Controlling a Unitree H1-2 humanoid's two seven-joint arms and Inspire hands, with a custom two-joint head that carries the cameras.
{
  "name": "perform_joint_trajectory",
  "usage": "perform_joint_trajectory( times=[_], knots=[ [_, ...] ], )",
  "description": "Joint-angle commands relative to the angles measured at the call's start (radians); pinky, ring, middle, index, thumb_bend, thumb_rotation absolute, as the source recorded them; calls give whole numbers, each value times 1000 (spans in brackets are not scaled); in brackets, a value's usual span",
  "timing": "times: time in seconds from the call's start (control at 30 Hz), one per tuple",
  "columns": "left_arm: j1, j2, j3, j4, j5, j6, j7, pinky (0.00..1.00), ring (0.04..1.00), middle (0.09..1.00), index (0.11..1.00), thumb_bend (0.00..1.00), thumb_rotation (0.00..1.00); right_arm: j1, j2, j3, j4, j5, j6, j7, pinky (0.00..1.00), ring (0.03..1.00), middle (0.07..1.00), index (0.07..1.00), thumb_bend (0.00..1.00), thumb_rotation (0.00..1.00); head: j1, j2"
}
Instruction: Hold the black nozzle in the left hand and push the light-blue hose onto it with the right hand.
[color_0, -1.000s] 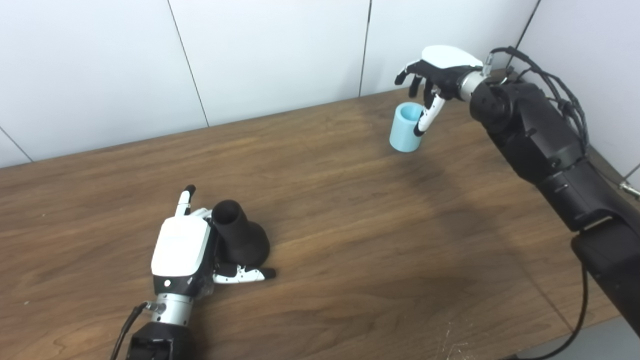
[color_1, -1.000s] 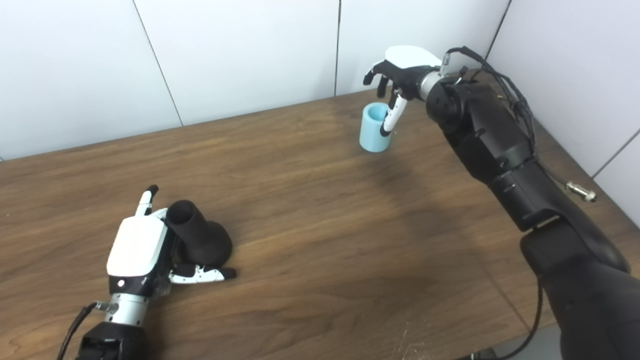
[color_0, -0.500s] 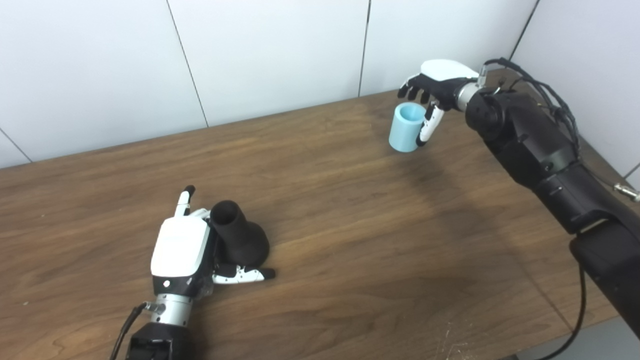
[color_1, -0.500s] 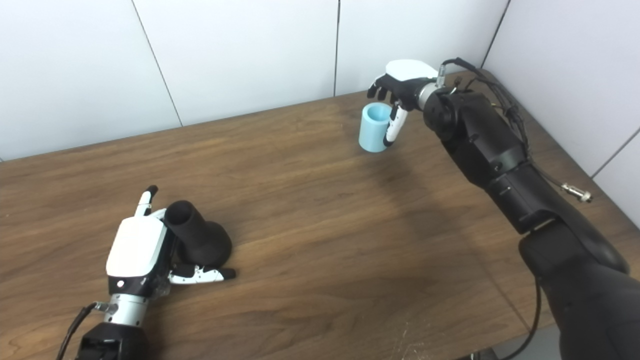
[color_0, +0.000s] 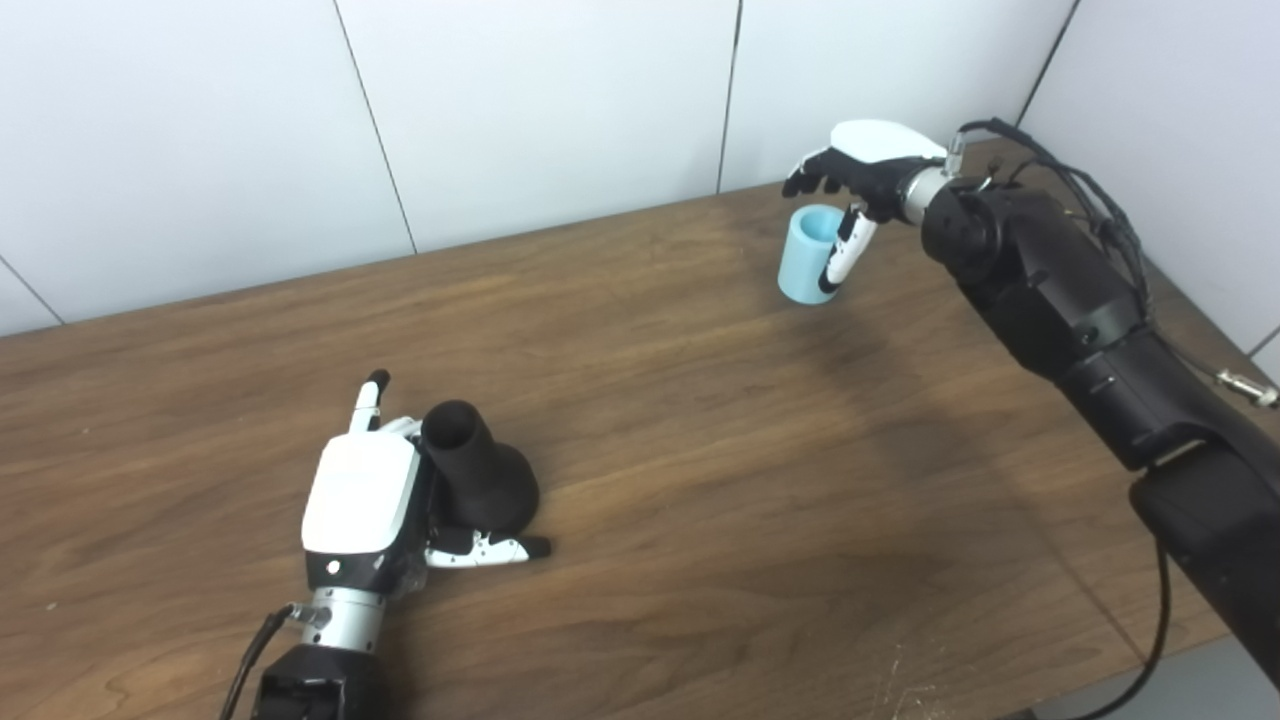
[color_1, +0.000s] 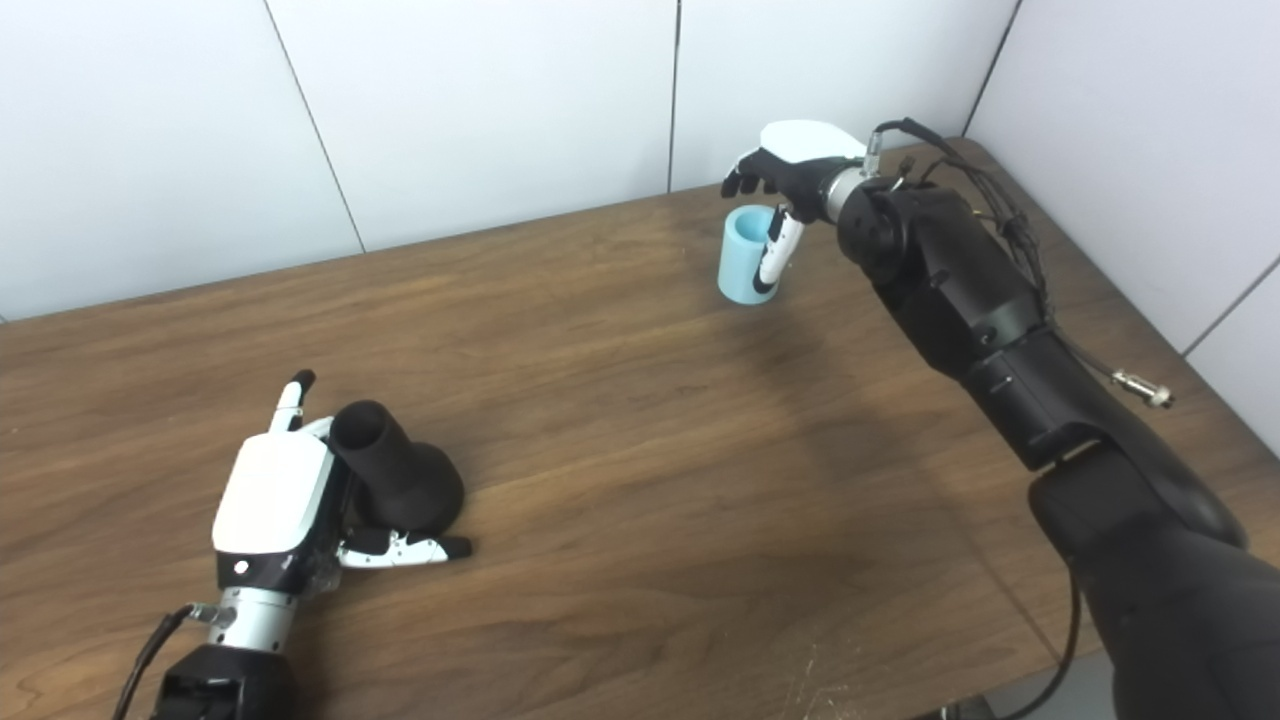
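Black nozzle (color_0: 478, 478) sits near left on the bench (color_0: 700, 450), grasped by the left robot hand (color_0: 362, 500) for mating, while the right robot hand (color_0: 860, 175) cups, seemingly unclosed, the far-right light-blue hose (color_0: 808, 253).

The left robot hand (color_0: 362, 505) hides the near side of the black nozzle (color_0: 478, 475).
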Motion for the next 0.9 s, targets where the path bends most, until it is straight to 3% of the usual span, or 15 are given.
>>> perform_joint_trajectory(
  times=[0.0, 0.37, 0.5, 0.6, 0.7, 0.73, 0.77, 0.87],
  knots=[
    [130, 27, -25, 107, -2, 9, -15, 997, 564, 437, 502, 524, 0, -34, -25, -16, -38, 1, -15, -28, 728, 786, 793, 750, 951, 52, -1, 4],
    [130, 26, -25, 104, -2, 10, -16, 998, 561, 441, 501, 524, 0, -33, -35, 0, -14, -6, -40, -37, 714, 742, 744, 722, 943, 41, 1, 4],
    [131, 25, -25, 103, -2, 11, -18, 988, 561, 445, 500, 525, 0, -25, -39, -2, -15, -7, -58, -47, 550, 596, 642, 673, 927, 3, 1, 4],
    [131, 27, -25, 104, -3, 8, -16, 992, 566, 442, 501, 525, 0, -23, -43, 4, -4, -12, -75, -58, 536, 532, 575, 619, 886, 0, 1, 4],
    [130, 27, -26, 104, -1, 8, -17, 995, 565, 435, 502, 524, 0, -20, -42, 4, 0, -12, -77, -57, 529, 531, 583, 598, 867, 0, 1, 4],
    [130, 28, -26, 104, -1, 9, -17, 995, 565, 436, 502, 524, 0, -20, -41, 3, 1, -12, -76, -55, 527, 530, 583, 546, 698, 61, 1, 4],
    [130, 28, -27, 102, 2, 11, -21, 995, 566, 436, 502, 524, 0, -19, -41, 2, 4, -10, -80, -57, 526, 529, 583, 519, 611, 93, 1, 4],
    [129, 28, -26, 95, 4, 19, -29, 998, 566, 443, 501, 525, 0, -16, -40, 0, 9, -9, -89, -66, 478, 498, 499, 493, 539, 9, -1, 10]
  ],
)
